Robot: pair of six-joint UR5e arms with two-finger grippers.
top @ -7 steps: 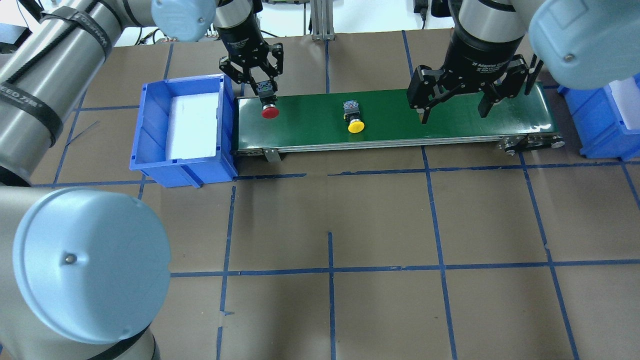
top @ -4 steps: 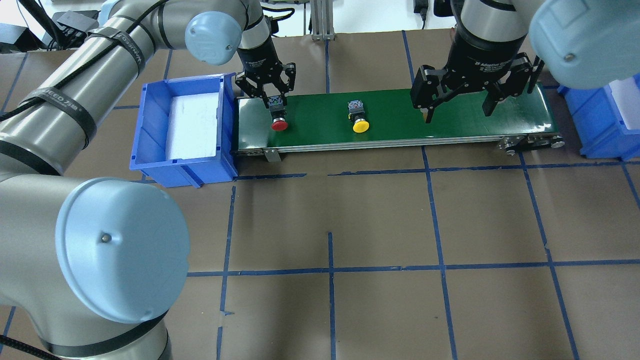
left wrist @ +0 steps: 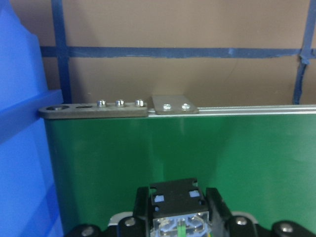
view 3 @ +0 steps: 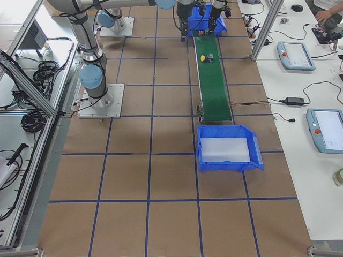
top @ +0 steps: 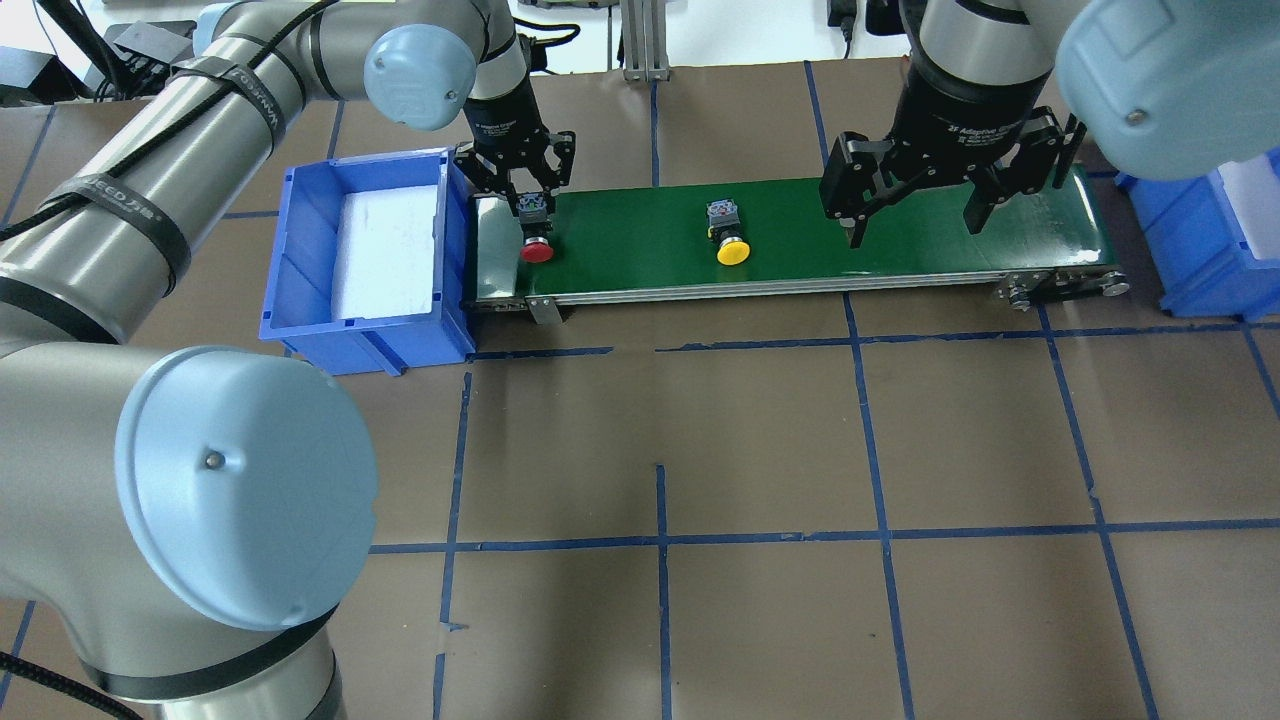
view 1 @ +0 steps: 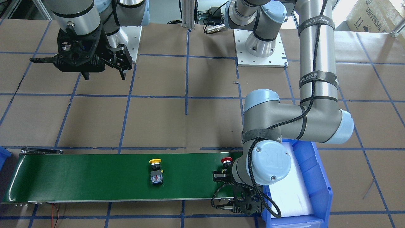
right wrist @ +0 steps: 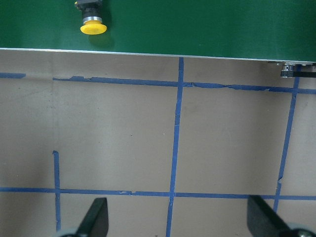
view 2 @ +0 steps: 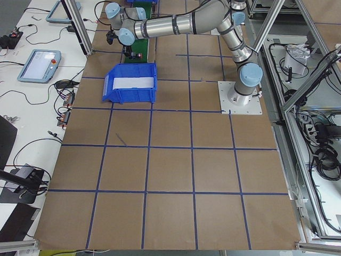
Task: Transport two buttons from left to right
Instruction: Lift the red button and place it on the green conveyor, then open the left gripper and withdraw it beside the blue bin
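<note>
Red mushroom-cap push-button switch (top: 537,245) is clamped by its grey base in our left gripper (top: 532,210), low over green conveyor belt (top: 620,240); yellow-capped switch (top: 731,243) lies on belt between both tools; our right gripper (top: 912,232) hangs jaws spread, holding nothing

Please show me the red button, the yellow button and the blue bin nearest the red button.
red button (top: 537,251): overhead exterior view, on its red cap.
yellow button (top: 733,252): overhead exterior view, on its yellow cap.
blue bin (top: 312,240): overhead exterior view, on its left inner wall.

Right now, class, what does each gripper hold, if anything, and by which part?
Left gripper grips the red button by its grey base; right gripper is open, holding nothing.
</note>
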